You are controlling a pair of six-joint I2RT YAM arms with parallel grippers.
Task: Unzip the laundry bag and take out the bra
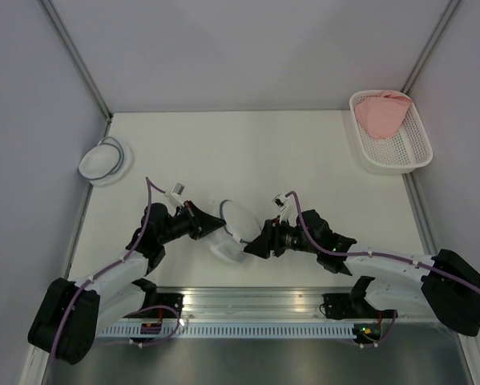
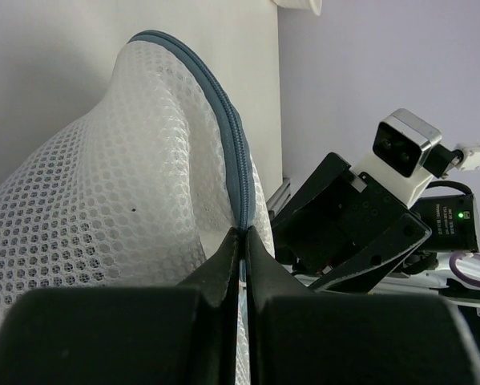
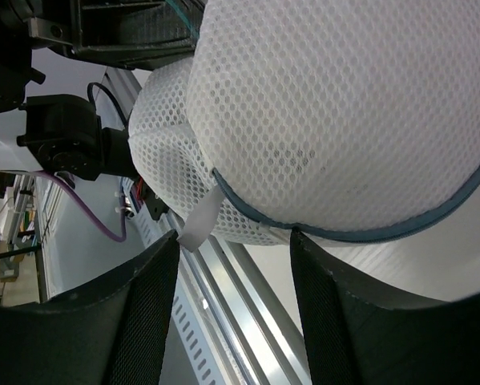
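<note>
- Here, at lower centre overhead, the left gripper (image 2: 244, 234) pinches the zipper rim (image 2: 227, 128) of the laundry bag (image 1: 230, 226).
- The right gripper (image 3: 235, 241) has its jaws apart, just below the bag.

The laundry bag (image 2: 103, 184) at the left claw's (image 2: 244, 239) tips is soft white honeycomb mesh cloth, edged with woven grey-blue zipper tape (image 2: 231, 136). On the right claw (image 3: 233, 253) the fingers (image 3: 143, 321) look like matt black plastic, finely textured, with a ribbed silvery metal rail (image 3: 215, 321) showing between them.
</note>
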